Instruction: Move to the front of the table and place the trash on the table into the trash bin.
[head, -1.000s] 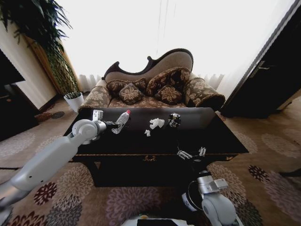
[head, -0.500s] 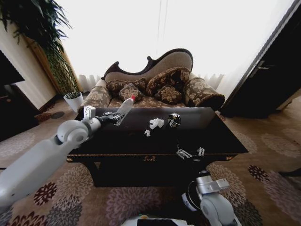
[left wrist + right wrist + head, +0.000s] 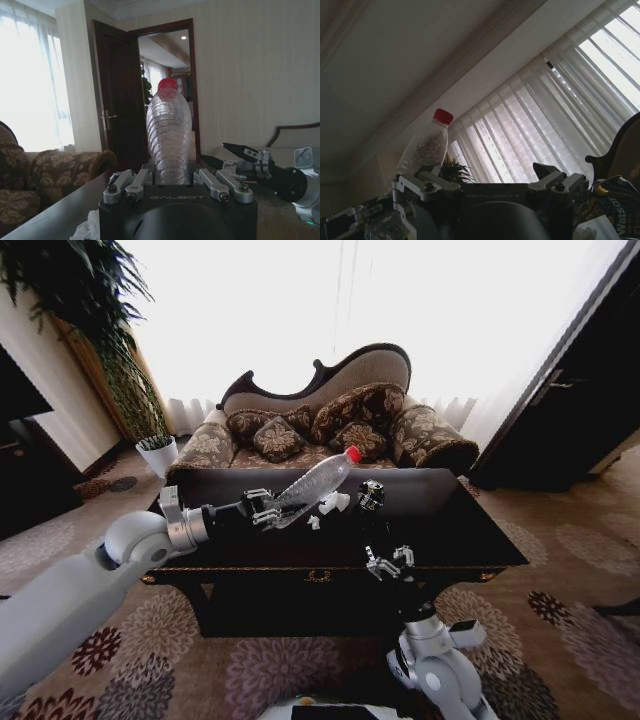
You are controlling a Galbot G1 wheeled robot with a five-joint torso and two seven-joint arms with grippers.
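My left gripper (image 3: 265,508) is shut on a clear plastic bottle (image 3: 312,483) with a red cap, held tilted above the black table (image 3: 470,532), left of its middle. In the left wrist view the bottle (image 3: 169,132) rises from the gripper (image 3: 170,181). Trash lies just beyond it: a white paper wad (image 3: 333,502), a tiny white bit (image 3: 314,523) and a dark shiny wrapper (image 3: 371,494). My right gripper (image 3: 388,560) stands open at the table's front edge, empty (image 3: 487,186). A pale rim that seems to be the trash bin (image 3: 393,668) peeks from behind my right arm.
A patterned sofa (image 3: 330,430) with cushions stands behind the table. A potted plant in a white pot (image 3: 157,453) is at the back left and a dark door (image 3: 560,400) at the right. Patterned carpet surrounds the table.
My left gripper has carried the bottle rightward from the table's left end toward its middle, and the bottle now leans further over. The right gripper has shifted slightly left and up.
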